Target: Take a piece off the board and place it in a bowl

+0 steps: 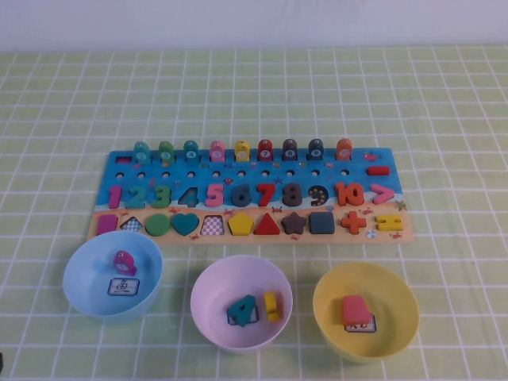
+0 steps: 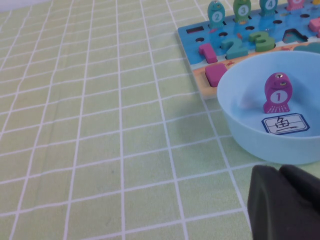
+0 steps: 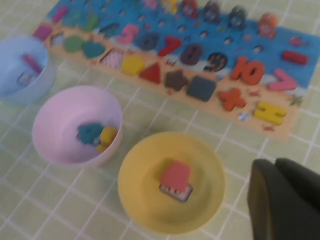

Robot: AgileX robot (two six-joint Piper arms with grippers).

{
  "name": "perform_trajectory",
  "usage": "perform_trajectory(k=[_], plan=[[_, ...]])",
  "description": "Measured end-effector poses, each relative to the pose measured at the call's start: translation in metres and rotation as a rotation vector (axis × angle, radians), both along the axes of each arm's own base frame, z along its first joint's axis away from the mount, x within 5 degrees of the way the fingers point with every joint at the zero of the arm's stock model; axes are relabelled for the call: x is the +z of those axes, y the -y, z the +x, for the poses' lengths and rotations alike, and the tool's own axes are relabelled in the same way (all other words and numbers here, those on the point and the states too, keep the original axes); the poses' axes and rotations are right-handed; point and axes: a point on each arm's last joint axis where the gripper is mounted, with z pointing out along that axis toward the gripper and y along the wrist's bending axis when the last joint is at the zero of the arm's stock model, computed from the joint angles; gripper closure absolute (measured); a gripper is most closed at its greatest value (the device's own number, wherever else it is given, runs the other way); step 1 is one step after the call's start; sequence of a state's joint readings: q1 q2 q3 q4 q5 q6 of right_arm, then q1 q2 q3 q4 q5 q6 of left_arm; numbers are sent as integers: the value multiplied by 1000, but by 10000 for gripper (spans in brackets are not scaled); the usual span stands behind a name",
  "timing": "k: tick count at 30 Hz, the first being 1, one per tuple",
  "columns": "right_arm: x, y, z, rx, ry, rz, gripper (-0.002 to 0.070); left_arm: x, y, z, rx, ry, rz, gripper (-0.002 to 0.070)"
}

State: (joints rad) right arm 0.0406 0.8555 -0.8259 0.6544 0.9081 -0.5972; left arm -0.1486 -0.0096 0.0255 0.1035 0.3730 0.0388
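The brown star piece [image 1: 294, 224] lies in its slot in the shape row of the blue and tan board [image 1: 238, 179], between the red triangle and the dark square. It also shows in the right wrist view [image 3: 176, 80]. The yellow bowl [image 1: 397, 302] stands in front of the board at the right, with a pink trapezoid [image 1: 355, 309] on its label card. My left gripper [image 2: 280, 172] is shut and empty, low beside the light blue bowl. My right gripper [image 3: 275, 162] is shut and empty, to the side of the yellow bowl [image 3: 145, 170]. Only the tip of my left gripper shows in the high view, at the lower left edge.
A light blue bowl [image 1: 87, 278] holding a purple fish piece [image 1: 124, 262] stands front left. A pink bowl [image 1: 218, 294] with a teal number and a yellow piece stands in the middle. All three bowls sit close to the board's near edge on the green checked cloth.
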Motion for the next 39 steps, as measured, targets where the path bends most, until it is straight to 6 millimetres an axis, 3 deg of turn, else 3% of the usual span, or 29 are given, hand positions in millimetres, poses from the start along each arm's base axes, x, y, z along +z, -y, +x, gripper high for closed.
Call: perform_trajectory(k=[7,13,24,30,34,39], plan=[[15,-11,55,220,-173,-164,694,0,0,0,0,0,0,680],[7,-41,95,377,-227,-363,694,0,0,0,0,0,0,680],[4,-89,171,500,-190,-497,694,0,0,0,0,0,0,680],[-11,-120,195,627,-143,-549,686,0,0,0,0,0,0,680],[-25,-135,205,671,-150,-562,619,0,0,0,0,0,0,680],[-46,-152,210,741,-173,-583,423,0,0,0,0,0,0,680]])
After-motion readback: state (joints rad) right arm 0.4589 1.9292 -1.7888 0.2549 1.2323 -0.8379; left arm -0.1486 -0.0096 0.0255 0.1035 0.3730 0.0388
